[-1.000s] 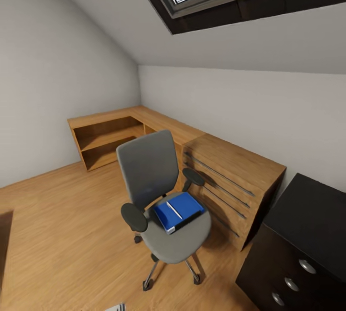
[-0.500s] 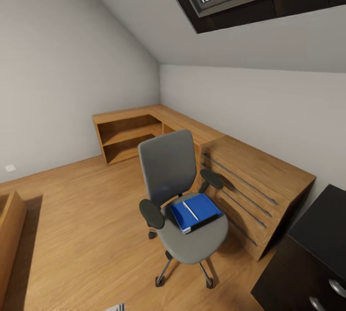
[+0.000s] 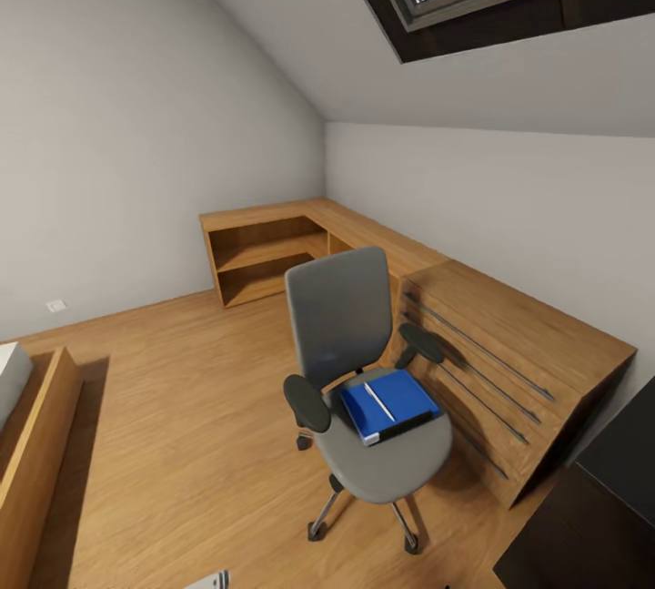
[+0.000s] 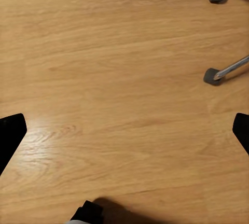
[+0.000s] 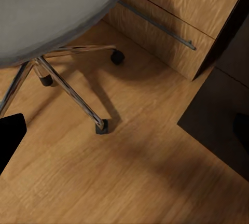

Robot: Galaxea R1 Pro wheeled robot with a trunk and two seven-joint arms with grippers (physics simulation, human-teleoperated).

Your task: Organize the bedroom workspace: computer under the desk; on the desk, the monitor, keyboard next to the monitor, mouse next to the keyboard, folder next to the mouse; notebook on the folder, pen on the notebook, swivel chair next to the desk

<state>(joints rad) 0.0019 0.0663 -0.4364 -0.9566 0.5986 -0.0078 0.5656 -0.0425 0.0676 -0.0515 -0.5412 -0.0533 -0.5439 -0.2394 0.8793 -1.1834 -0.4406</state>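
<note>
Grey swivel chair: stands on the wood floor just beside the low oak drawer and shelving unit; its chrome base and casters also appear in the right wrist view. Not yet positioned at a desk, judging by these views.

Blue folder: lies flat on the chair seat, white stripe upward, towards the back of the seat. Still to be moved.

Black cabinet corner: at the head view's lower right edge; whether it belongs to the desk cannot be told.

Left gripper: dark fingertips at both edges of its wrist view, spread wide, holding nothing, above bare floor near two casters.

Right gripper: likewise spread and empty, beside the chair base.

Status: none of the placements looks done so far; the folder transfer appears to be the nearest step.
</note>
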